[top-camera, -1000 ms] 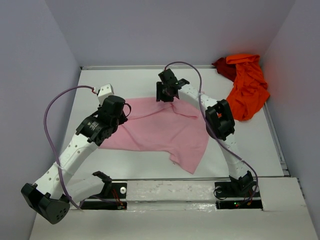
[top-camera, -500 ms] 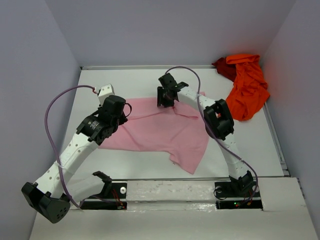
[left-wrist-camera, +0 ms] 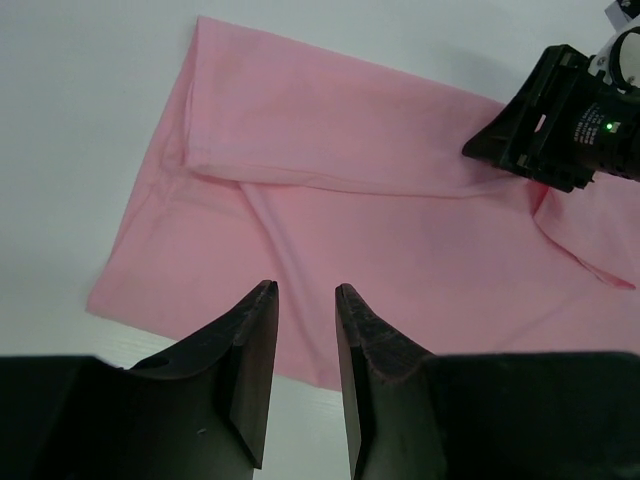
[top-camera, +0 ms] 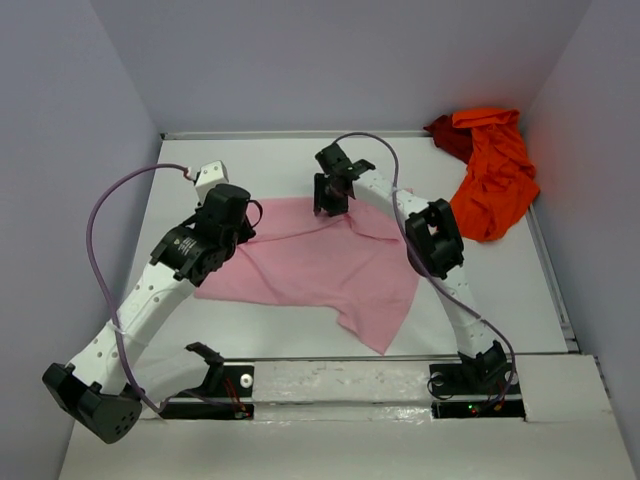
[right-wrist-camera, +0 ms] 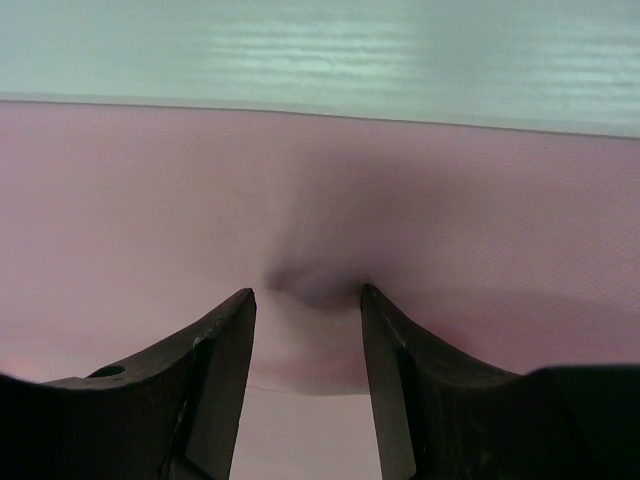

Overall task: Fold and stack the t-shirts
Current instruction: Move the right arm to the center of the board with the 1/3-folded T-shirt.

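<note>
Pink t-shirt [top-camera: 320,265] lies spread mid-table [top-camera: 260,165] and has just slid a touch nearer, left hem flatter: smoothing, no fold yet! Right gripper [right-wrist-camera: 305,292] presses its far edge, jaws parted, a pucker between them. Left gripper [left-wrist-camera: 305,288] hovers above, unclenched and empty. Orange-red shirt [top-camera: 495,185] and dark red shirt [top-camera: 447,135] wait far right.

There is 1 pink t-shirt [top-camera: 320,265], 1 orange-red t-shirt [top-camera: 495,185] and 1 dark red t-shirt [top-camera: 445,135]. Grippers number 2: left gripper [left-wrist-camera: 305,290], right gripper [right-wrist-camera: 308,292].
</note>
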### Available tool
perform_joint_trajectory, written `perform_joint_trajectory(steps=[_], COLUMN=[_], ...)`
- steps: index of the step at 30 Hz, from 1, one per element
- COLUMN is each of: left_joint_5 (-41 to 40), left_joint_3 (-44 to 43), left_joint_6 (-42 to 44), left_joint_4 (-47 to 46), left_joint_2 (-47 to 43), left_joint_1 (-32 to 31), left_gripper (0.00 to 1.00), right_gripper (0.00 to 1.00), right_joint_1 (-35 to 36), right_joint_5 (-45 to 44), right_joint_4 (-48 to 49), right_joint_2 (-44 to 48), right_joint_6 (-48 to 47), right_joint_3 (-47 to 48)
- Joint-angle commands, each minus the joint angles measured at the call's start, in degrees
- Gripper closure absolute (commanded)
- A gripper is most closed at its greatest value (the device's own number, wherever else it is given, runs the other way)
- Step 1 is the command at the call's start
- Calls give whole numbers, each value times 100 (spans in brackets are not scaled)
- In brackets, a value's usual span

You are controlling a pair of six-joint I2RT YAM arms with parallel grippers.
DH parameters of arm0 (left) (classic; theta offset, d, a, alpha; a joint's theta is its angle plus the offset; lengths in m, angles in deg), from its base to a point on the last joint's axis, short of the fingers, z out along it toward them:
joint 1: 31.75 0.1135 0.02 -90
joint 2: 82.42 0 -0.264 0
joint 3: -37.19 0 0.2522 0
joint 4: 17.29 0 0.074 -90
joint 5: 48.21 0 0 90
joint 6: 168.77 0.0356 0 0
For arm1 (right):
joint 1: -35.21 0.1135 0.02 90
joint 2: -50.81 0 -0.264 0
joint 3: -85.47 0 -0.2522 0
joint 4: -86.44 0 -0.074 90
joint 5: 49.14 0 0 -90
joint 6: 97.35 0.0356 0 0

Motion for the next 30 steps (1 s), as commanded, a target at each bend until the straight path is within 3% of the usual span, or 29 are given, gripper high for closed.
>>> perform_joint_trajectory(steps=[1,10,16,20,24,30], left_joint_5=[-79,-62,35,61,88,44], left_joint_3=[-389,-662,-574,-522,-451,-337], left_joint_6=[82,73,29,12,29,47], left_joint_4=[160,328,389,407,355,205], left_joint_2=[-106,-159,-247,-317,-361,-326], left_joint_1=[-25,-25,-25,-25,-25,-25], left_gripper=[61,61,61,61,61,61], right_gripper=[47,46,45,45,46,44], right_joint_1=[-184,-677,-835,-1037,-1038,-1038], right_joint_5=[9,88,334,983,1845,1987], right_joint_4=[-87,149,1064,1565,2294,2488], right_joint_2=[-533,-1122,-1131,-1236,-930,-360], right_joint_6=[81,47,-498,-630,-973,-877], right_joint_3=[697,1795,1638,1813,1822,2368])
